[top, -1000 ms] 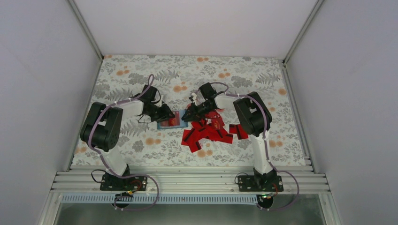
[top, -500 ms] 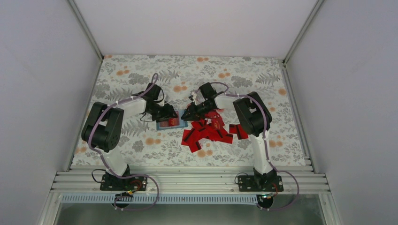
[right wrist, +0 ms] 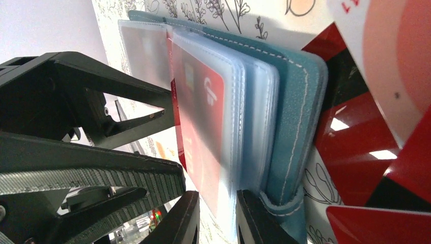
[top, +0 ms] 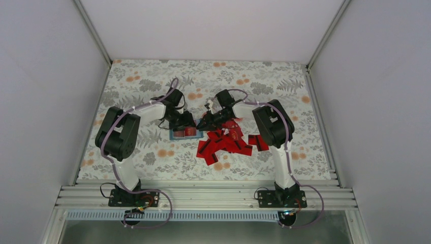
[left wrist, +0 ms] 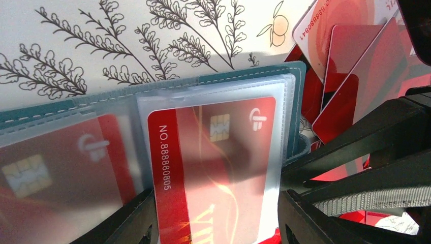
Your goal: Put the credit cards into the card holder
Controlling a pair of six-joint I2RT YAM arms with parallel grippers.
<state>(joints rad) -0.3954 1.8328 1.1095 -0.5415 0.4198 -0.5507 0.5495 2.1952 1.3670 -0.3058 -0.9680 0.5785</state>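
The teal card holder [top: 179,135] lies open on the floral cloth, its clear sleeves fanned out [right wrist: 300,101]. One red credit card [left wrist: 218,152] sits most of the way inside a sleeve, its numbered edge still uncovered. My left gripper [left wrist: 216,203] is open, a finger on each side of that card without pinching it. From the right, my right gripper [right wrist: 217,203] is shut on the edge of the sleeve that holds the card. A loose heap of credit cards [top: 226,143] lies right of the holder. Another card shows in the neighbouring sleeve [left wrist: 61,162].
The two grippers nearly meet over the holder: my left gripper [top: 186,122] and my right gripper [top: 205,123]. The right gripper's black fingers [left wrist: 356,168] crowd the left wrist view. White walls and metal rails enclose the cloth [top: 152,81].
My left gripper has opened and let go of the card, which stays in the sleeve. The left arm has swung a little farther and to the right. The right arm holds still.
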